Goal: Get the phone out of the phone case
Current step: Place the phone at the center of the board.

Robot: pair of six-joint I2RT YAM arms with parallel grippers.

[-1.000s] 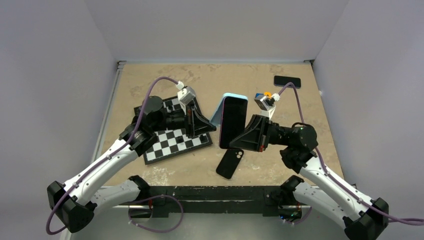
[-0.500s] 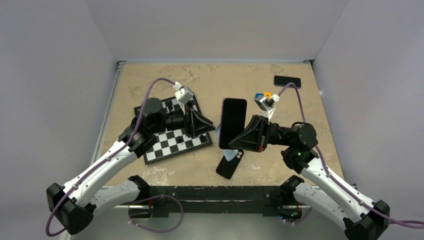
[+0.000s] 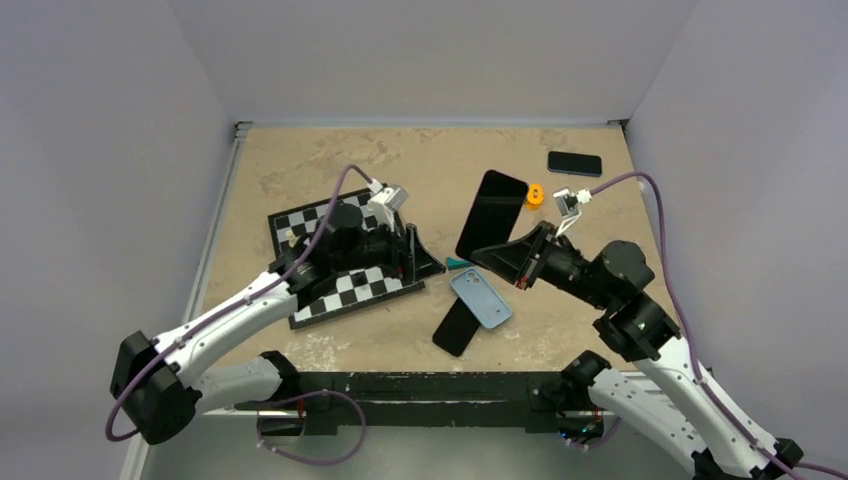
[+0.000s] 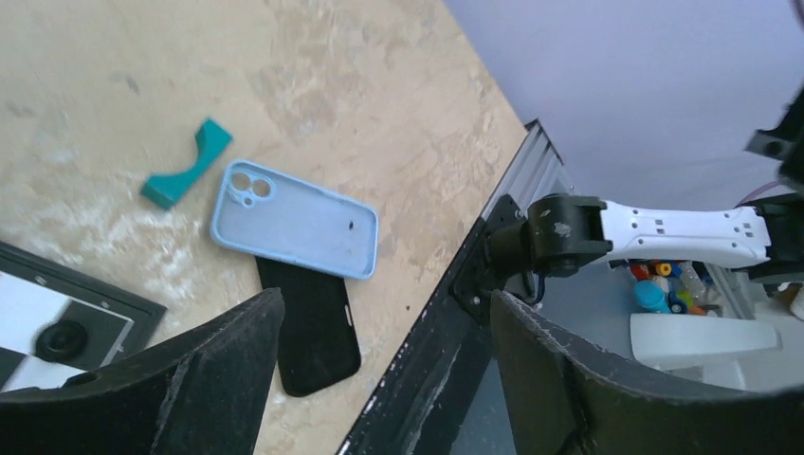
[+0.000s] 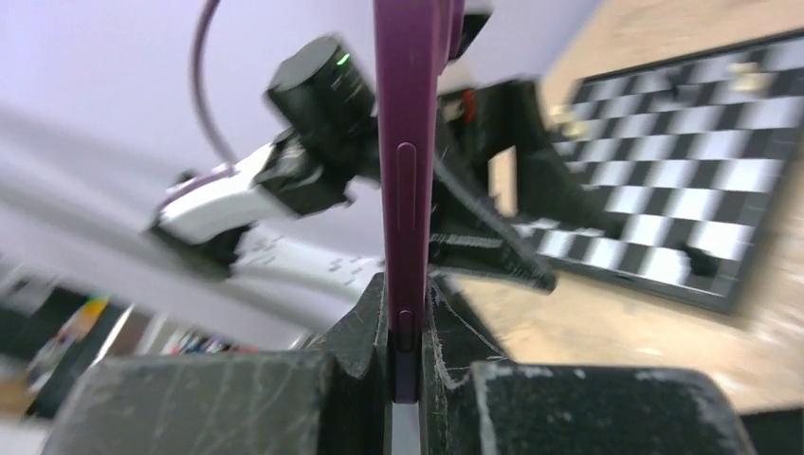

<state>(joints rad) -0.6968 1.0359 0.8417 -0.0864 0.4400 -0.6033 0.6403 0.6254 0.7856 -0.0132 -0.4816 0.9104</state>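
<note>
Down goes the pale-blue phone case (image 4: 299, 220): a second ago it sat behind the screen up in the air, and now it lies flat on the table, one end overlapping a black shell (image 4: 313, 332), just beside a teal scrap (image 4: 185, 166). From the left wrist view it looks hollow, rim up, though I can't be certain. The left gripper (image 4: 384, 303) has let go and hangs wide open above it, holding nothing, over the edge of the chessboard (image 3: 340, 285).

And the phone (image 3: 490, 215) is out! The right gripper (image 3: 485, 257) has swung it off toward the far side and has its jaws clamped tight on the lower end, so the dark screen slants up and away from the fingers. The phone case rests on the table just below and nearer than that gripper, apart from it.

Separation looks finished, I'd say. What's left is setting the phone down: a bare patch away from the phone case, a gentle lowering, then release.
</note>
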